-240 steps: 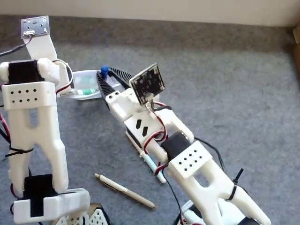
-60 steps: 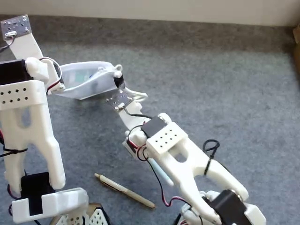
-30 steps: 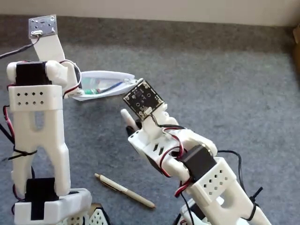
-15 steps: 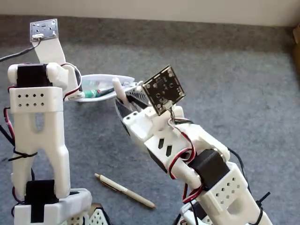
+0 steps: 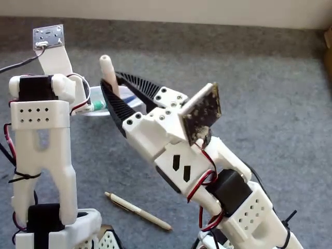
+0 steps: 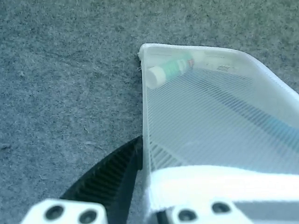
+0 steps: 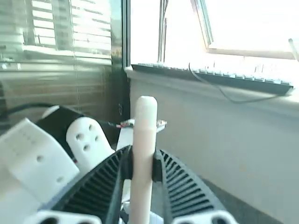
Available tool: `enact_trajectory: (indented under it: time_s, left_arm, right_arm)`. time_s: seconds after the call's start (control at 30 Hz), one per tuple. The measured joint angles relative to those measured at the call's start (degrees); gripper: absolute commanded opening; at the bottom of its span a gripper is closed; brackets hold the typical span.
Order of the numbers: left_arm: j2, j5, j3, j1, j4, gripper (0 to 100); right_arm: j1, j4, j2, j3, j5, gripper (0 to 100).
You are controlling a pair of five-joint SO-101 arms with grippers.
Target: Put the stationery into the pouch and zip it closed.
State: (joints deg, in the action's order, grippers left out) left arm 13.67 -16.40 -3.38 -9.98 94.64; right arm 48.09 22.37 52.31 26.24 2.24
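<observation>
My right gripper is raised above the carpet and tilted upward, shut on a cream-white pen that sticks out past its black ribbed fingers. In the right wrist view the pen stands clamped in the right gripper. The translucent mesh pouch lies on the carpet with my left gripper shut on its edge. Inside it lie a green-and-white tube and something blue. In the high view the pouch is mostly hidden behind both arms. A beige pen lies loose on the carpet.
Grey carpet stretches to the right and far side. A pale wall runs along the far edge. The left arm's base stands close to the loose beige pen.
My right gripper has risen from beside the pouch's mouth and tilted upward, carrying the cream-white pen with it. The left arm stays at the pouch.
</observation>
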Motion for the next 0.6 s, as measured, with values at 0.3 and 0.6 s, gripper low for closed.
enact_trajectory:
  time_s: [0.3,0.6]
  left_arm:
    - [0.0,0.0,0.0,0.0,0.0,1]
    - [0.0,0.1,0.0,0.0,0.0,1]
  right_arm:
    - [0.0,-23.4,0.0,13.7,0.0,0.6]
    - [0.0,-36.2,0.0,23.3,0.0,0.5]
